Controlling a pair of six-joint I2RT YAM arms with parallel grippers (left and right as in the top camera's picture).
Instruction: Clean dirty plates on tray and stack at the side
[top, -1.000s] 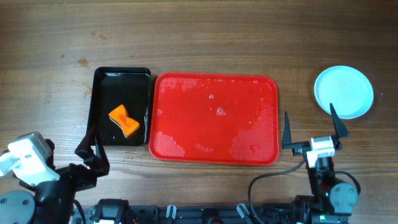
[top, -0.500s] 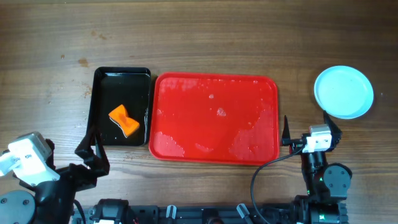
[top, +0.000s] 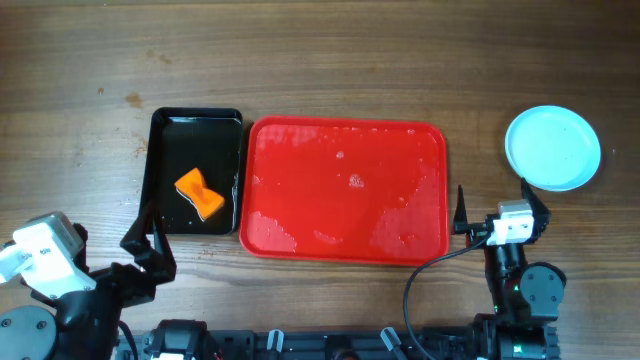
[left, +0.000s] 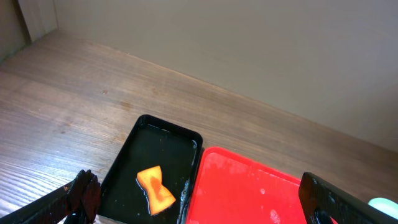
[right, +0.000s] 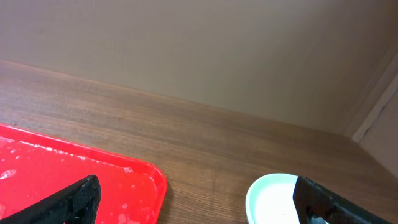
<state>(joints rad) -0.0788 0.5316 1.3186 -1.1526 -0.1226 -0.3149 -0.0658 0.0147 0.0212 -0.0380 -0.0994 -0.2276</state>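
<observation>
Large flat red plastic rectangular tray (top: 345, 215) is seen bare of crockery and beaded with water. Round pale mint-white plates (top: 553, 148) are found off it at 2 o'clock, on the wood; the stack count cannot be told. Left gripper (top: 147, 240) at 7 o'clock and right gripper (top: 497, 203) at 4 o'clock are held fully spread, nothing gripped. The stacking step is judged done; no further pick is called for, only parking.

We see the red tray (top: 300, 180) lying flat on the bench (top: 300, 60), its surface wet with droplets and streaks. Beyond the tray's far right corner, apart from its rim, the pale mint plates (top: 553, 148) sit clean-faced; their number we cannot tell.
</observation>
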